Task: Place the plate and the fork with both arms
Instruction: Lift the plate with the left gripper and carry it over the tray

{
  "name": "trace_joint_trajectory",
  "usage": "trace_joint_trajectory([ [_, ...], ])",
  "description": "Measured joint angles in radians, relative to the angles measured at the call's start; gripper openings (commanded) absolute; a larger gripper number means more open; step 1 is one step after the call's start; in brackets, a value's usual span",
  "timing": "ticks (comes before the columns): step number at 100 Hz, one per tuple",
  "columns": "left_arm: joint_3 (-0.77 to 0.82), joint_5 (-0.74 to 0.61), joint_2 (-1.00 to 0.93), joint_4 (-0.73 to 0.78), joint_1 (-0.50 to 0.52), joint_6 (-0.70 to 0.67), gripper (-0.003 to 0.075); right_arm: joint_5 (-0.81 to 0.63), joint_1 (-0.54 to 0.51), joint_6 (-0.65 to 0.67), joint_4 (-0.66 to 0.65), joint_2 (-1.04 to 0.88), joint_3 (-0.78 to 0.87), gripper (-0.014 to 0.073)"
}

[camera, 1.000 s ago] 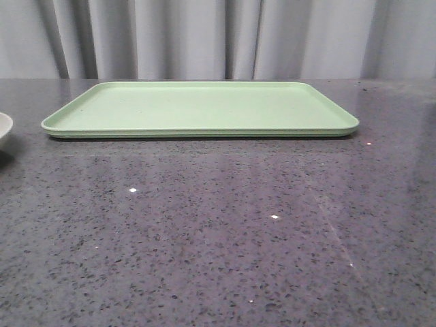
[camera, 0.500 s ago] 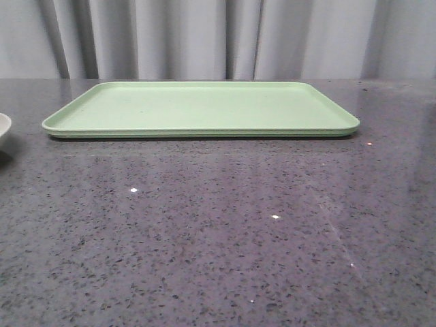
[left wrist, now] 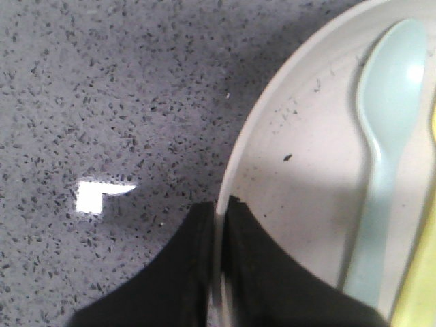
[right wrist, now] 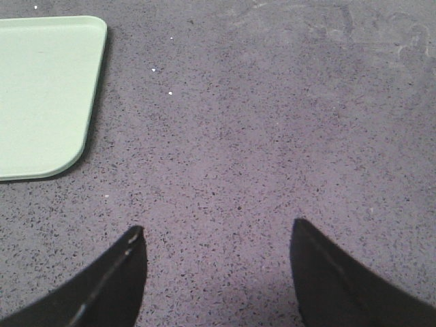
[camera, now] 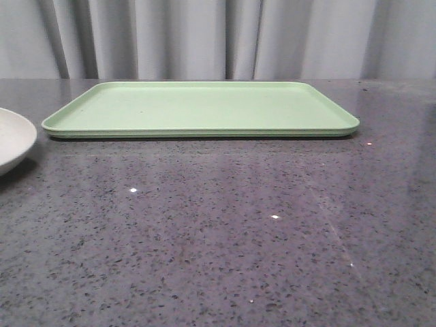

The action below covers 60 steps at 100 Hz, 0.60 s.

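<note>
The pale pinkish-white plate [camera: 10,139] shows at the left edge of the front view, partly cut off. In the left wrist view my left gripper [left wrist: 219,208] is shut on the plate's rim [left wrist: 235,157], one finger inside and one outside. In the plate [left wrist: 313,136] lie a pale blue-green spoon [left wrist: 385,129] and the yellow fork [left wrist: 419,286], of which only an edge shows. My right gripper [right wrist: 216,235] is open and empty above bare tabletop, beside the tray's corner. Neither gripper shows in the front view.
A light green rectangular tray [camera: 201,109] lies at the back middle of the grey speckled table [camera: 218,231]; its corner shows in the right wrist view [right wrist: 48,88]. Grey curtains hang behind.
The plate has moved right, further into the front view from the left edge. The tray has not moved.
</note>
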Motion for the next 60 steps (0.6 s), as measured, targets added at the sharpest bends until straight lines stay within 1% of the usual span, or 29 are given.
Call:
trace_joint_trajectory([
  [13, -0.026, 0.041, -0.032, -0.05, 0.0, 0.021, -0.002, 0.002, 0.0, 0.0, 0.0, 0.0, 0.0, 0.0468],
  [31, -0.124, 0.074, -0.04, -0.117, -0.004, 0.032, -0.0021, 0.002, 0.0, 0.0, 0.0, 0.0, 0.0, 0.0468],
  [46, -0.186, 0.075, -0.033, -0.155, -0.046, 0.034, -0.0021, 0.004, 0.0, 0.0, 0.0, 0.0, 0.0, 0.0468],
  [60, -0.239, 0.062, 0.018, -0.191, -0.11, 0.032, -0.0021, 0.004, 0.0, 0.0, 0.0, 0.0, 0.0, 0.0468],
])
